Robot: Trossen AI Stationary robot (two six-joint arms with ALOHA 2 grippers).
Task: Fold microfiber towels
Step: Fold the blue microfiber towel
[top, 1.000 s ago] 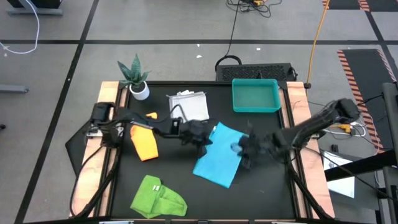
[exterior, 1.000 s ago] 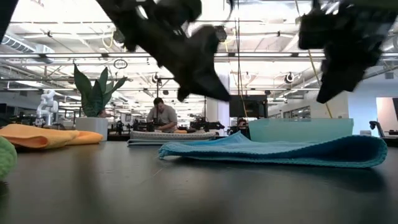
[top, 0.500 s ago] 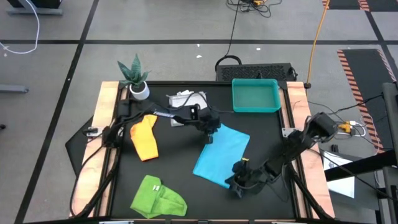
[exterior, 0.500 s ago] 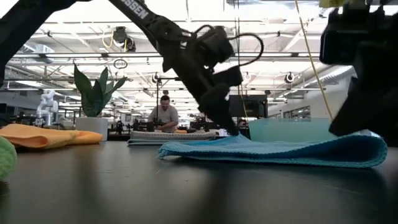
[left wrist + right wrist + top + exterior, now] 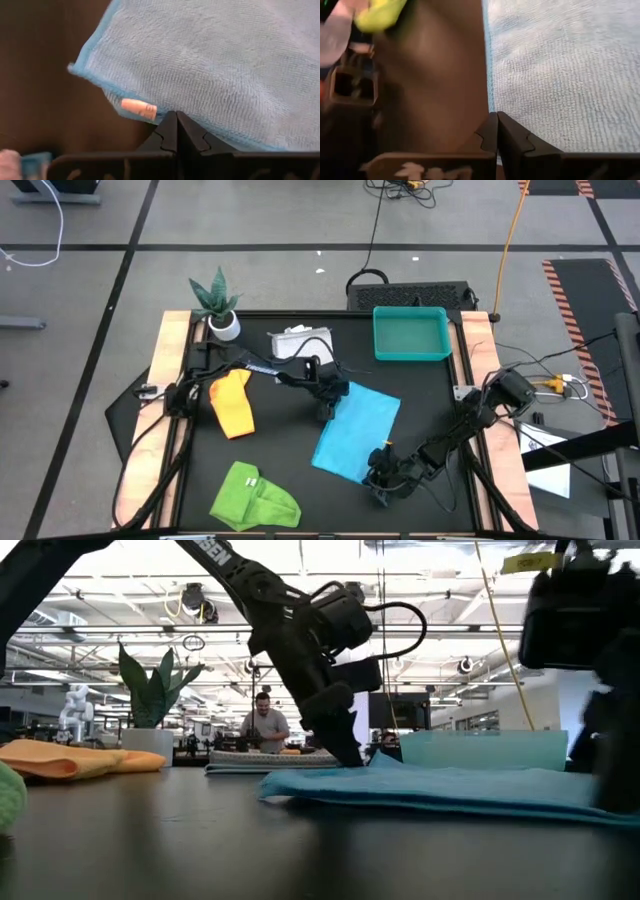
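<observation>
1. Left fingers (image 5: pixel 176 131) pressed fully together, tips set at the near edge of the turquoise towel (image 5: pixel 356 430); whether any cloth was pinched between them could not be told.
2. Left fingers (image 5: pixel 327 408) placed just left of centre in the high view, at the towel's upper left corner.
3. Right fingers (image 5: pixel 497 131) likewise shut tight, tips resting at the towel's border beside bare dark desk (image 5: pixel 430 390); grip on the cloth not discernible.
4. Right fingers (image 5: pixel 375 480) found lower right of centre in the high view, at the towel's lower corner.
5. Turquoise towel spread flat across the middle of the desk.
6. Yellow-orange towel (image 5: pixel 233 404) lay at left, lime green towel (image 5: pixel 254 499) crumpled at lower left, white-grey towel (image 5: pixel 302 344) above centre.
7. Teal tray (image 5: pixel 411 334) at upper right, potted plant (image 5: pixel 217 304) at upper left.
</observation>
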